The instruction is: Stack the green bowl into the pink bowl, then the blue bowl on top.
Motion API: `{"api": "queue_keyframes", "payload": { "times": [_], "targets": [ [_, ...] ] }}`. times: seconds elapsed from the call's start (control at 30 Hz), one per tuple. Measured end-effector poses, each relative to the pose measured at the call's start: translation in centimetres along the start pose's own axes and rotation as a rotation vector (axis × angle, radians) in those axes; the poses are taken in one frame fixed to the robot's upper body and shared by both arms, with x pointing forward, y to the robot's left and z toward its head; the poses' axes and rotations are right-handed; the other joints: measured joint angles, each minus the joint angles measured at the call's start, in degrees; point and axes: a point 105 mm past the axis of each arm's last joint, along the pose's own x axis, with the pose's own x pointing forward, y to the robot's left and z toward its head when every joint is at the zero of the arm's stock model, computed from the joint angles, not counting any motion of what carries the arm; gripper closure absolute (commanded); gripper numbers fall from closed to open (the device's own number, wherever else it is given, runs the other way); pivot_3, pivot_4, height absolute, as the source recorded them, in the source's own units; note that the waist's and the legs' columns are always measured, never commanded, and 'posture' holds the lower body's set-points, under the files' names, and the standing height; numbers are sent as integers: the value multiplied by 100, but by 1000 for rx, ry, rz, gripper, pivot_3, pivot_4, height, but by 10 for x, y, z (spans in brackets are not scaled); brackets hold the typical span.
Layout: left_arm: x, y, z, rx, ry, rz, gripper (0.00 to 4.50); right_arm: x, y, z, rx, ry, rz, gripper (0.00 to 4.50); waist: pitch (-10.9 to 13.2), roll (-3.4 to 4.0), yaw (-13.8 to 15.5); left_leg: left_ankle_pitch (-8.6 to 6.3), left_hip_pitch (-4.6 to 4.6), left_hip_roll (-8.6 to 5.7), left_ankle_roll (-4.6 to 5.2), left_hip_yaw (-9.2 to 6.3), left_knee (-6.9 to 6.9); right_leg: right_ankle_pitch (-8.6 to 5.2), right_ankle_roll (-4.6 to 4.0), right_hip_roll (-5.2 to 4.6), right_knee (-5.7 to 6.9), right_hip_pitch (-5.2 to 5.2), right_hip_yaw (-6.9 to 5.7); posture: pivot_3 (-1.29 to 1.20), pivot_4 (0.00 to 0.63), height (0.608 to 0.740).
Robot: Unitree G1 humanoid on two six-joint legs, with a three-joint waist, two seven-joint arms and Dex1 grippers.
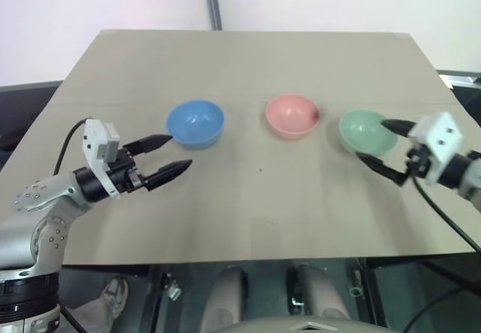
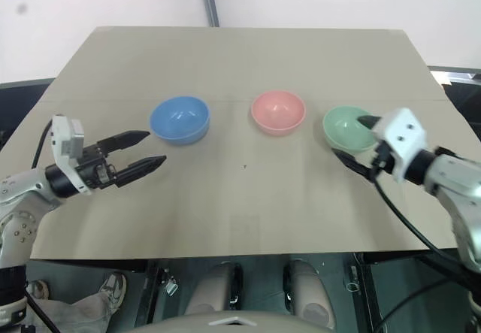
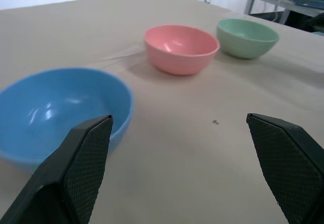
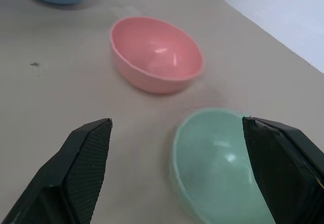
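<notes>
- The likeliest slip — the right gripper (image 1: 382, 143) closes on the green bowl (image 1: 366, 131) with one finger over the rim and the other low on the outer wall, so the smooth, round bowl may tip or squirt out sideways instead of lifting.
- A shove is the next worry: the green bowl stands just right of the pink bowl (image 1: 292, 115), and a push from the right could knock the two together and shift the pink one before anything is stacked.
- On the lift, a bowl held by one edge would probably hang tilted; set down that way it could land crooked on the pink rim rather than nest.
- The right gripper's fingers stand wide apart and hold nothing. They bracket the right side of the green bowl — one fingertip over its far-right rim, the other near its near-left edge; whether either touches cannot be told.
- The left gripper (image 1: 165, 158) is also spread wide and empty, just to the near left of the blue bowl (image 1: 195, 123), not touching it.
- All three bowls sit upright in a row across the table (image 1: 248, 55): blue left, pink middle, green right, each apart.
</notes>
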Motion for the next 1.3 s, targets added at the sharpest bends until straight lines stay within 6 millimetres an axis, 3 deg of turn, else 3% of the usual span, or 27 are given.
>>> {"api": "queue_keyframes", "payload": {
  "times": [0.2, 0.53, 0.63, 0.7, 0.9, 1.1, 1.3],
  "targets": [
    [6, -8, -4, 9, 19, -53, 37, 60, 16, 7, -39, 11, 182, 34, 1, -2, -44, 0, -14, 1, 0, 1, -3, 15, 15, 7, -1, -15, 5, 0, 150, 740],
    [-2, -26, -12, 30, 69, -122, 37, 122, 30, 9, -153, 33, 317, 34, 4, 0, -52, 0, -15, 5, 0, 8, -4, 26, -2, 9, 3, -24, 9, 0, 150, 740],
    [-5, -29, -13, 29, 78, -122, 0, 138, 30, 10, -198, 40, 327, 934, 5, 1, -47, 0, -16, 6, 0, 8, -4, 26, -3, 8, 4, -24, 9, 0, 150, 740],
    [-6, -29, -13, 32, 79, -119, 0, 142, 30, 7, -219, 53, 331, 1624, 4, 0, -42, 0, -16, 5, 0, 9, -4, 27, -3, 8, 3, -24, 9, 0, 150, 740],
    [-7, -33, -12, 44, 81, -121, 0, 149, 38, -10, -301, 91, 371, 4289, 5, 2, -52, 0, -17, 5, 0, 10, -5, 27, -4, 6, 3, -25, 12, 0, 150, 740],
    [-8, -32, -13, 38, 83, -105, 0, 144, 49, -2, -399, 55, 429, 4405, 7, 5, -52, 0, -15, 9, 0, 7, -6, 28, -5, 9, 6, -25, 9, 0, 150, 740],
    [-8, -31, -14, 30, 78, -95, 0, 111, 98, 30, -380, -82, 607, 4405, 8, 5, -38, 0, -16, 26, -1, 6, -7, 27, -4, 8, 4, -25, 8, 0, 150, 740]
  ]
}}
